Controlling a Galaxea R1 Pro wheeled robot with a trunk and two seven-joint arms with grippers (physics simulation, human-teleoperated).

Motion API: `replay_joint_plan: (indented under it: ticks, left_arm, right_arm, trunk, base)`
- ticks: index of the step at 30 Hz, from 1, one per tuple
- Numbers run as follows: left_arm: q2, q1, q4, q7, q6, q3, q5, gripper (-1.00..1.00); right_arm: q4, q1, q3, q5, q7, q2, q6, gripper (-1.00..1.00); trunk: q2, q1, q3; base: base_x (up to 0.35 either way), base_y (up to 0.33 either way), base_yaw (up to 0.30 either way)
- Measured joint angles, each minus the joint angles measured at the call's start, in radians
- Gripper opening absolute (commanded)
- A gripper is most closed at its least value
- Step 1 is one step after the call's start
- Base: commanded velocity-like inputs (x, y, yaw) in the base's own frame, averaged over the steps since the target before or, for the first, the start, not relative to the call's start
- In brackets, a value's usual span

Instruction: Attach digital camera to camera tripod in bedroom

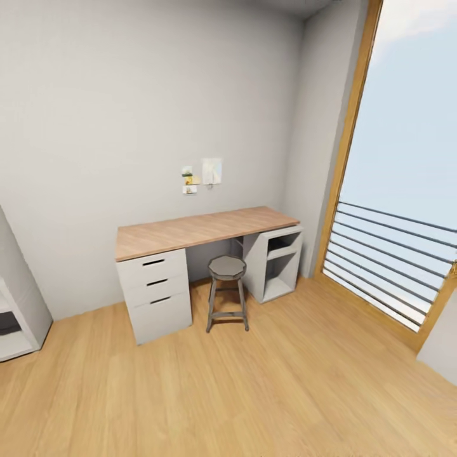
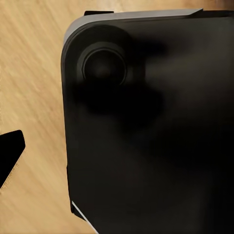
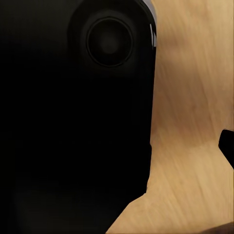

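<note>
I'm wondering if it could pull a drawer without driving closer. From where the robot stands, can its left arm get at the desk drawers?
Probably not. The desk drawers sit across bare wood floor by the far wall, and the left wrist view looks down at floor beside a dark body.

A large black body (image 3: 73, 122) with a rounded corner takes up most of the right wrist view; what it is cannot be told for sure, though it looks like part of the robot. Set into it near the corner is a round, recessed ring (image 3: 109, 42), dark like the surface around it. Beside the body lies a light wood floor (image 3: 190, 97) with faint grain. A small black tip (image 3: 227, 145) pokes in at the picture's edge over the floor, too little of it visible to identify.
</note>
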Motion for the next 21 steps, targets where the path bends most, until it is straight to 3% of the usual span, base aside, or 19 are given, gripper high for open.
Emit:
replay_joint_plan:
  ticks: [7,11,12,14,21]
  left_arm:
    - [0.000,0.000,0.000,0.002,0.000,0.002,0.015,1.00]
    - [0.001,0.000,0.000,0.002,0.000,0.001,0.066,1.00]
    - [0.001,0.000,0.000,0.001,0.001,-0.001,0.106,1.00]
    - [0.002,0.000,0.000,0.000,0.001,-0.003,0.129,1.00]
    - [0.002,0.000,0.000,0.000,0.001,-0.004,0.134,1.00]
  right_arm:
    - [0.000,0.000,0.000,0.000,0.000,0.000,0.000,1.00]
    - [0.000,0.000,0.000,0.000,0.000,0.000,0.000,1.00]
    - [0.000,0.000,0.000,0.000,-0.001,0.000,0.000,1.00]
    - [0.000,0.000,0.000,0.000,-0.001,0.000,0.000,1.00]
    - [0.000,0.000,0.000,0.002,0.000,0.001,0.001,1.00]
  trunk:
    - [0.000,0.000,0.000]
    - [0.000,0.000,0.000]
    - [0.000,0.000,0.000]
    - [0.000,0.000,0.000]
    - [0.000,0.000,0.000]
  base:
    - [0.000,0.000,-0.244]
    - [0.000,0.000,-0.243]
    - [0.000,0.000,-0.234]
    - [0.000,0.000,-0.204]
    - [0.000,0.000,-0.171]
